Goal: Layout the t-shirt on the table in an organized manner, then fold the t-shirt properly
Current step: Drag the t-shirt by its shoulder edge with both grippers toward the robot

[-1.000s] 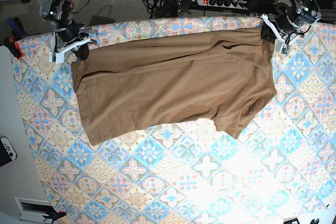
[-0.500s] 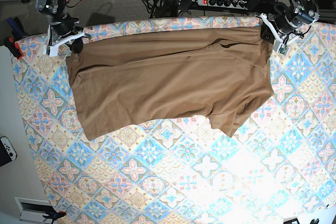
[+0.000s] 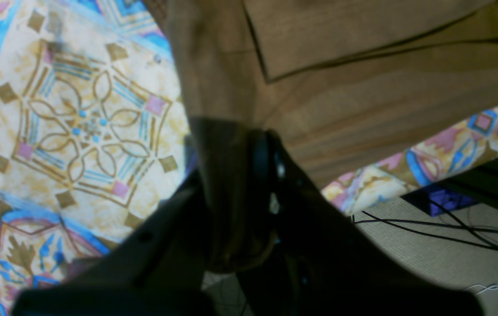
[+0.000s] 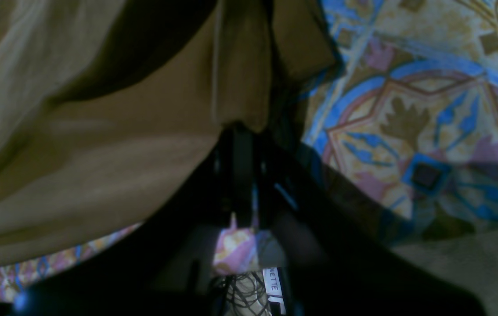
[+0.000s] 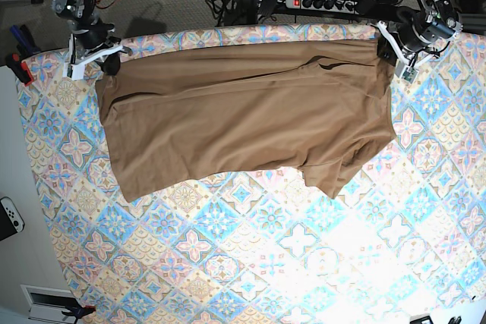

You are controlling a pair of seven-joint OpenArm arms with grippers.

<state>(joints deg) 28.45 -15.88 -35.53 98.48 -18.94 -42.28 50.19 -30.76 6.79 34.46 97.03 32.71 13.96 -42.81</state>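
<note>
My left gripper pinches the shirt; my right gripper grips it too

The left gripper rises from 6 o'clock, its dark jaws pinched on a fold of the shirt. The shirt spreads toward 1 o'clock over the table; cables cross the floor at 4 o'clock.

**Both arms at the far corners**

Your left gripper sits at the far edge on the base view's right, jaws pinched on the t-shirt. Your right gripper sits opposite on that view's left, its jaws close together with cloth between them.
</note>
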